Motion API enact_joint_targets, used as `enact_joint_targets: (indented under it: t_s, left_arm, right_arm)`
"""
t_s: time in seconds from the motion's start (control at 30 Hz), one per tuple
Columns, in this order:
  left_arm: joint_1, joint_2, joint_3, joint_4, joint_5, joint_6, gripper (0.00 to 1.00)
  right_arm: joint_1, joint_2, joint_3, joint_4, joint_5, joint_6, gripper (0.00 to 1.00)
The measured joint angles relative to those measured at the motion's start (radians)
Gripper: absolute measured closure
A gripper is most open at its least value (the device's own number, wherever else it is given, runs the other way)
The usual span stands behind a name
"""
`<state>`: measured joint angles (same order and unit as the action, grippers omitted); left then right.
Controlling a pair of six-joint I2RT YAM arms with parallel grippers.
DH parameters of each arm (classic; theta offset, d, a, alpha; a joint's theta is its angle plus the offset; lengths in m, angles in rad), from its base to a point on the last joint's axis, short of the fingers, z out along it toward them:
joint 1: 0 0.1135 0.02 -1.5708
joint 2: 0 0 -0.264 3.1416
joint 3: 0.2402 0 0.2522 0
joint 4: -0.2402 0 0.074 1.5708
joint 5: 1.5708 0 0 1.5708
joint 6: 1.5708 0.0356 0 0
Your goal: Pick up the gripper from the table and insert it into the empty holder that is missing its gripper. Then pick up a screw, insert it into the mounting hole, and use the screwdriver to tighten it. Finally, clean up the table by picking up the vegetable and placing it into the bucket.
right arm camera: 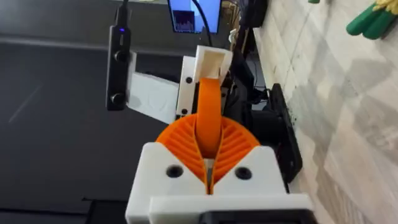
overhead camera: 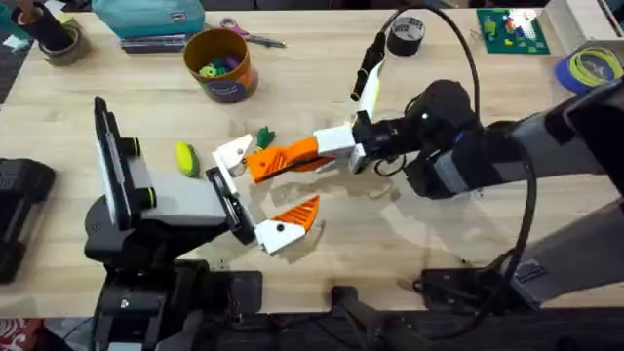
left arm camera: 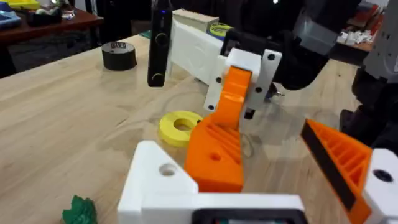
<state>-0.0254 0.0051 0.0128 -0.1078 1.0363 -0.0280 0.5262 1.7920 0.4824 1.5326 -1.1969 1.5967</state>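
My right gripper (overhead camera: 330, 148) (right arm camera: 208, 158) is shut on the orange ribbed gripper (overhead camera: 283, 158) (left arm camera: 217, 146) (right arm camera: 208, 112). It holds the piece level above the table (overhead camera: 439, 253). The piece's far end lies against the white holder (overhead camera: 232, 154) (left arm camera: 155, 180) (right arm camera: 186, 81), one jaw tip of my left gripper (overhead camera: 261, 193) (left arm camera: 249, 155). The left gripper stands open; its other jaw carries an orange pad (overhead camera: 298, 213) (left arm camera: 339, 158). The green vegetable (overhead camera: 264, 137) (left arm camera: 81, 210) (right arm camera: 372, 18) lies beside the holder. The mustard bucket (overhead camera: 220, 62) stands at the back. The screw and the screwdriver are out of view.
A yellow ring (left arm camera: 180, 127) lies under the held piece. A yellow-green oblong toy (overhead camera: 184, 158) lies left of the holder. At the back are a black tape roll (overhead camera: 407, 35) (left arm camera: 118, 55), scissors (overhead camera: 252, 36) and a blue tape roll (overhead camera: 589, 68).
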Motion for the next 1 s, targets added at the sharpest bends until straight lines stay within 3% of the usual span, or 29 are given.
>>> enact_joint_targets:
  t_s: [1.0]
  left_arm:
    - [0.000,0.000,0.000,0.000,0.000,0.000,0.015]
  right_arm:
    - [0.000,0.000,0.000,0.000,0.032,0.004,0.992]
